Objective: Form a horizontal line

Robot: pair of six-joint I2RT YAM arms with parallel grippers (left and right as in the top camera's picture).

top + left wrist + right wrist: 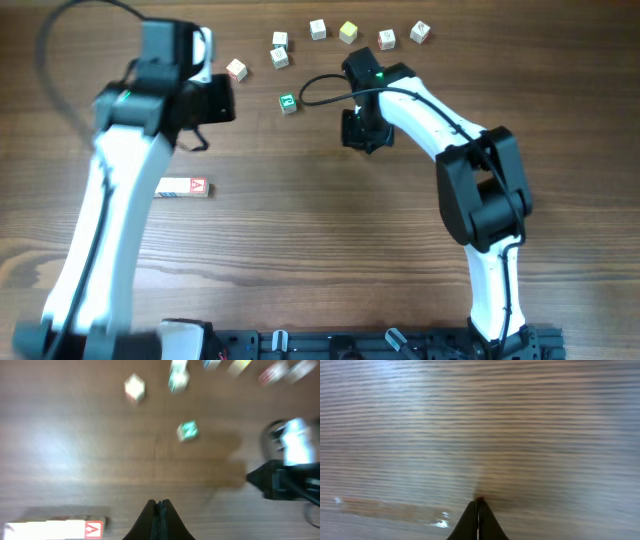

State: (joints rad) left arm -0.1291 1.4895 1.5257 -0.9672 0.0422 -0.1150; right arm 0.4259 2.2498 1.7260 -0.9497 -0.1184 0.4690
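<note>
Your bench (pixel 320 230) is brown wood with fine grain running left to right, and it fills every view; no wall or floor of the room shows. A dark rail (pixel 350 345) with the arm mounts runs along the near edge. A soft glare lies on the wood in the left wrist view (pixel 55 445), and a smaller bright streak (pixel 440 522) shows in the right wrist view.

The horizontal line (pixel 183 187) lies flat on the left part of the bench, just beside the white link of your left arm (pixel 120 200). Its cubes touch end to end, and the red "A" is on the right end. In the left wrist view it sits at the bottom left (pixel 55 529), apart from the tips.

The left jaws are pressed together with nothing between them, above bare wood. The right jaws are likewise pressed tight and hold nothing, with only wood grain below them.

A green-faced cube (pixel 288 102) sits alone between the two arms. The loose pale cubes (pixel 318 29) are scattered along the far edge, well apart from the line. A black cable (pixel 325 85) loops from your right arm (pixel 440 130) over the wood.
</note>
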